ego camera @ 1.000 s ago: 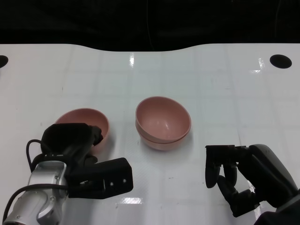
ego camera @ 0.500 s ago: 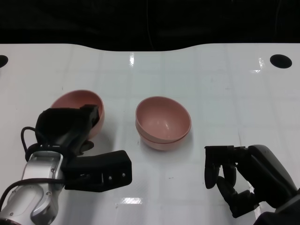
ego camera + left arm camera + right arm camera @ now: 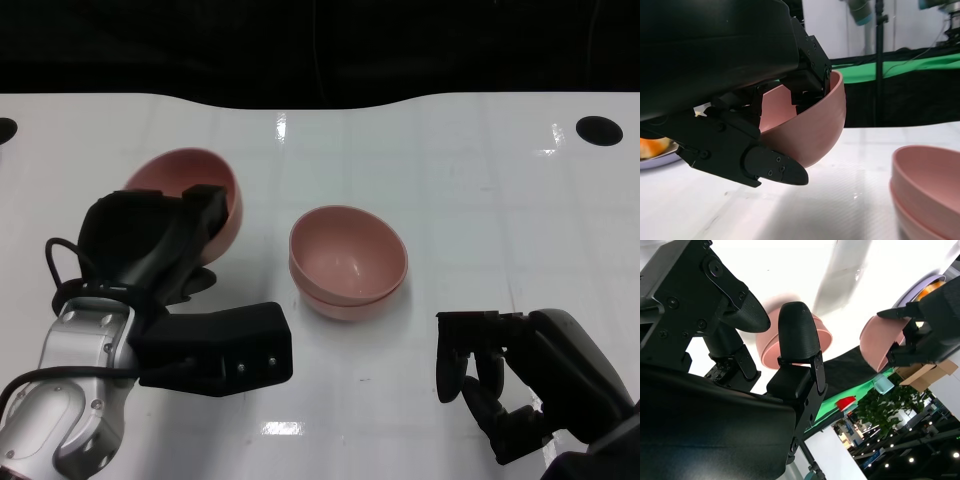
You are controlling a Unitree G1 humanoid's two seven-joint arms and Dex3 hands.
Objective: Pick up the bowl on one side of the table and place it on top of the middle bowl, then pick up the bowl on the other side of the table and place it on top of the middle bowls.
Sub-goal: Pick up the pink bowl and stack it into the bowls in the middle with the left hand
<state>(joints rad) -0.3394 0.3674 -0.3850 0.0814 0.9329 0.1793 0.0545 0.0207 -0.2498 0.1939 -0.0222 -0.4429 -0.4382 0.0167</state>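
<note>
**Pink bowl up off the table, tipped in the left hand**

Pink, smooth and matte-looking, all three bowls are the same rounded shape. Two of them sit nested mid-table as the middle stack (image 3: 348, 262), mouths facing straight up, nothing inside the top one that I can see. The third bowl (image 3: 195, 195) is in the left hand (image 3: 150, 250), fingers hooked over its near rim with one underneath; the left wrist view shows them clamped on the wall. It's lifted clear of the glossy white table (image 3: 480, 200) and tilted, with its mouth turned to the left, off to the left of the stack and apart from it. I can't see anything inside it. The right hand (image 3: 500, 375) hangs low at the near right, fingers curled in around nothing, well clear of the stack
</note>
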